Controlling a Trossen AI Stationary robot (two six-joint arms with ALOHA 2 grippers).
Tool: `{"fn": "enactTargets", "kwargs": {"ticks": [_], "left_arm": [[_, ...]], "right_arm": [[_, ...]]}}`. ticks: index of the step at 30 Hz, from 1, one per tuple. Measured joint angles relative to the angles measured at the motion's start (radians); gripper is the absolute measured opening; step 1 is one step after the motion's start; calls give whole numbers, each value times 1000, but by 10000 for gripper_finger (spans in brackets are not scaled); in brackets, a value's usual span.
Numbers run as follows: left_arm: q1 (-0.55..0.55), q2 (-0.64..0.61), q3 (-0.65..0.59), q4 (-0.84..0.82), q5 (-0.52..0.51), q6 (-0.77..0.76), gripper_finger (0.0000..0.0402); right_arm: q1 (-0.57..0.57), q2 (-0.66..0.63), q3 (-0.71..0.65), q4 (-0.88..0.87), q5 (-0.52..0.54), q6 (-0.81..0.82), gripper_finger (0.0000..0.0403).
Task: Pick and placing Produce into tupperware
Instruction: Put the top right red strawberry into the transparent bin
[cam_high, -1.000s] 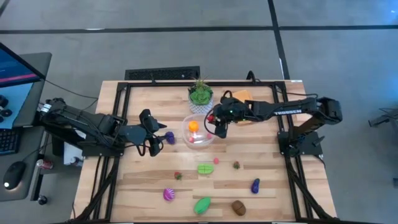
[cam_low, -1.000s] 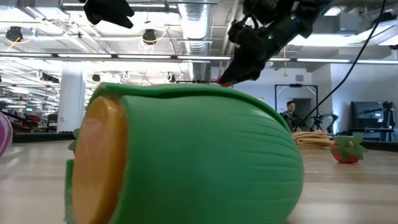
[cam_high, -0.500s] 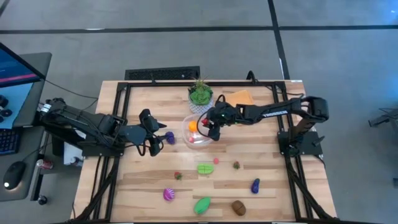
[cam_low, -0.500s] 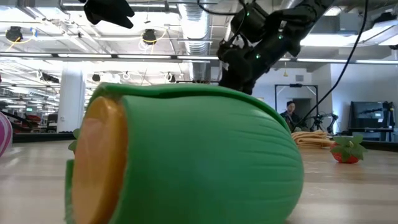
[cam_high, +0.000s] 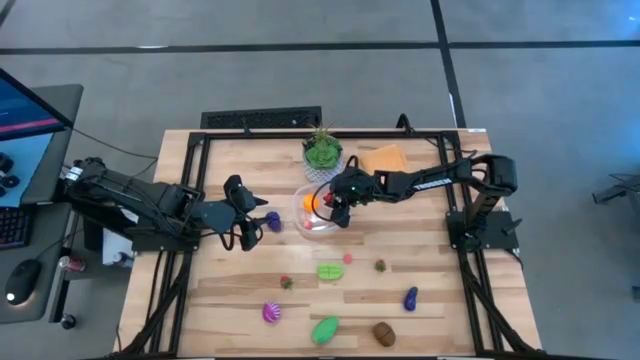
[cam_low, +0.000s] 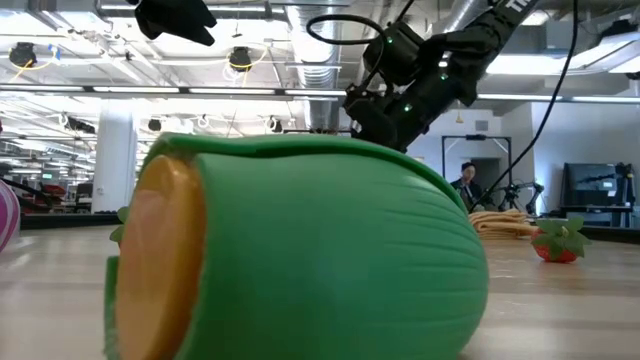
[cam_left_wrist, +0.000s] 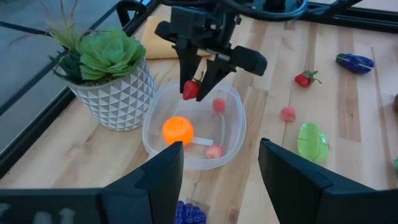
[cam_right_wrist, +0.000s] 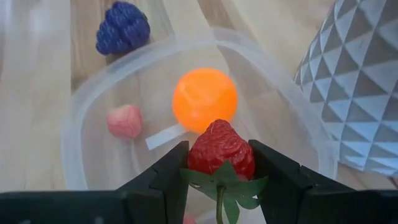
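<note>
You can see a green plant (cam_high: 322, 150) in a white pot (cam_left_wrist: 111, 96) at the back of the wooden table (cam_high: 430, 300). A folded orange cloth (cam_high: 384, 158) lies near it. A person (cam_low: 467, 178) stands far off in the room.

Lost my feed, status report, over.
Right gripper shut on strawberry, above tupperware. Left gripper waiting by grapes. Nothing in the way.

the potted plant (cam_left_wrist: 109, 74) crowds one wall of the tupperware (cam_left_wrist: 236, 127); its mouth stands open above.
</note>
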Motion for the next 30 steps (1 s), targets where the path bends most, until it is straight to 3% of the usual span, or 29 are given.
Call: {"fn": "enactTargets", "kwargs": {"ticks": [30], "left_arm": [[0,0,0,0,-4,9,199]], "right_arm": [[-29,-1,0,-1,2,28,178]]}}
